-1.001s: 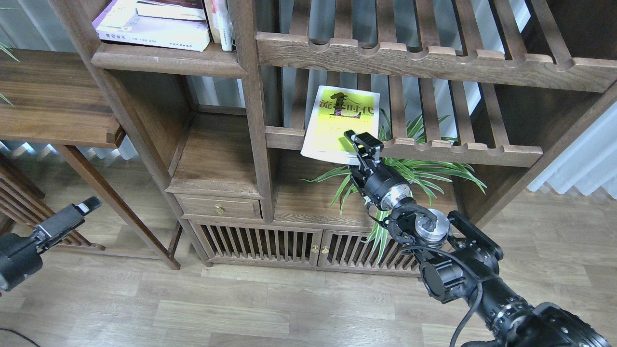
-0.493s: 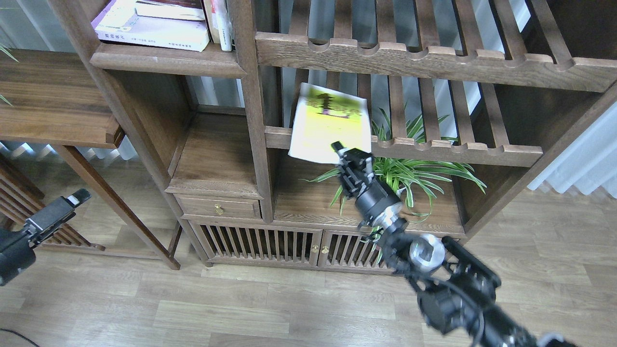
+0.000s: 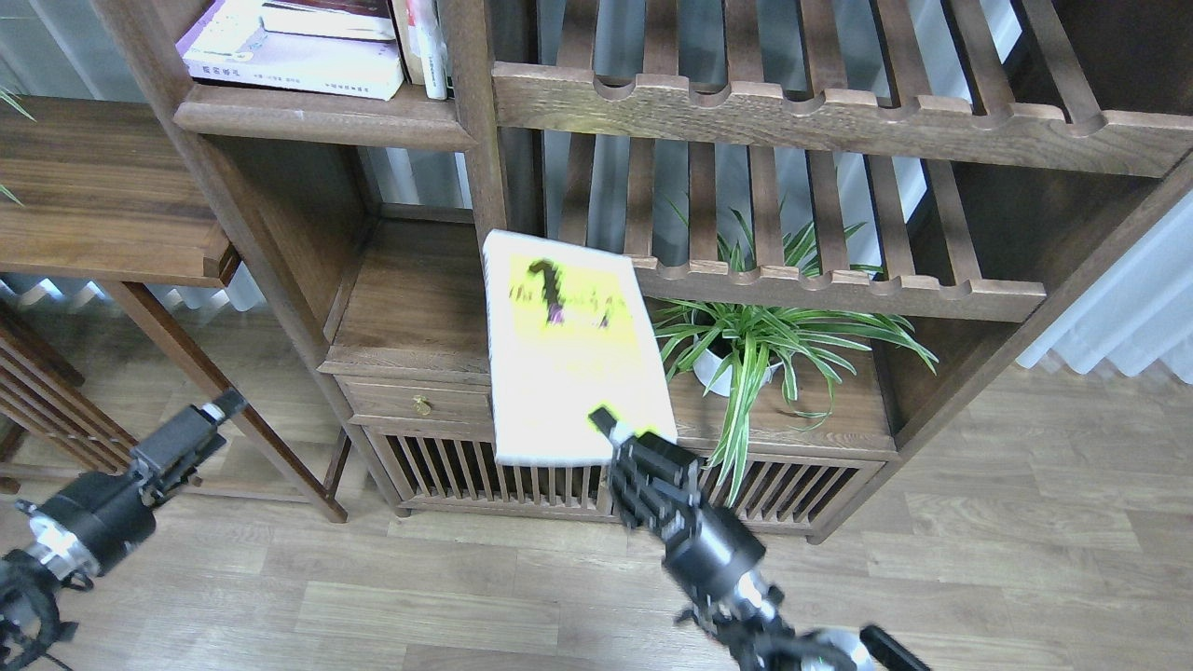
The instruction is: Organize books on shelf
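My right gripper [image 3: 623, 442] is shut on the lower edge of the yellow-green book [image 3: 569, 349] and holds it in the air, cover up, in front of the low cabinet, clear of the slatted rack. The book is blurred by motion. The white-lavender book [image 3: 289, 58] lies flat on the solid shelf [image 3: 322, 119] at the upper left, with the dark red book [image 3: 326, 17] on top of it. My left gripper [image 3: 212, 416] hangs low at the left over the floor, far from the books; its fingers cannot be told apart.
Several thin upright books [image 3: 424, 42] stand at the right end of the shelf. Two slatted racks [image 3: 820, 116] fill the upper right. A potted spider plant [image 3: 764, 340] sits under the lower rack. A side table [image 3: 102, 196] stands at the left.
My right gripper pulled the yellow-green book off the lower slatted rack, toward me and to the left. My left arm sank slightly and moved right.
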You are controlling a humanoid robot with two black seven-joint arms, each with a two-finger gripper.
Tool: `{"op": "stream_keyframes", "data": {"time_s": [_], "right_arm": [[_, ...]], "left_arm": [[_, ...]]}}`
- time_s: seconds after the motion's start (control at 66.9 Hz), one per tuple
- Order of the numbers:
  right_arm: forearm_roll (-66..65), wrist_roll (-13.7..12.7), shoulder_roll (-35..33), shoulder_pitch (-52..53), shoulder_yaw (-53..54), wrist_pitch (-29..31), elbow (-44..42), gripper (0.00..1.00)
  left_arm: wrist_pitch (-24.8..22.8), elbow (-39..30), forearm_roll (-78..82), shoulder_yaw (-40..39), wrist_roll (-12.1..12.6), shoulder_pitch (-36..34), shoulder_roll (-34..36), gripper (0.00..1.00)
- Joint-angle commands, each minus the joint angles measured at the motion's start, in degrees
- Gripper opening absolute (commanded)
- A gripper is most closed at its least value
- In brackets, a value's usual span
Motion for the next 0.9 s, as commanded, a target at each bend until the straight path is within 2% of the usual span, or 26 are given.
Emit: {"op": "stream_keyframes", "data": {"time_s": [0.0,0.06,0.164,0.374,0.777,0.852,0.882], "right_arm": [[-0.2,-4.5,0.3,-0.2,-1.5,0.0,-2.1,0.03],[-0.2,-6.2,0.4,-0.2,-1.9,0.0,-2.7,0.04],[-0.2,-7.9,0.7,0.3,-2.6,0.0,-4.7,0.04],[-0.2,-7.9,1.7,0.8,-4.3,0.0,-6.9,0.04],[-2.4,-7.9,1.9,0.4,-8.7,0.0,-6.9,0.04],[-2.9,-7.9,1.9,0.3,-8.7,0.0,-6.6,0.04],[-3.1,-7.9,1.9,0.1,-8.8,0.0,-6.5,0.04]], "left_arm": [[0.0,-4.1,-17.1,12.1,7.9,-1.1,6.9,0.98],[0.0,-5.2,-21.4,14.4,9.9,-2.1,8.5,0.99],[0.0,-7.4,-27.3,15.1,9.9,-2.6,9.3,1.00],[0.0,-8.9,-28.6,16.9,9.9,-2.9,10.2,1.00],[0.0,-7.8,-28.6,30.9,9.9,-11.2,7.8,0.98],[0.0,-6.8,-28.6,32.2,9.9,-11.7,6.3,0.95],[0.0,-6.1,-28.6,32.5,9.9,-11.6,5.2,0.90]]}}
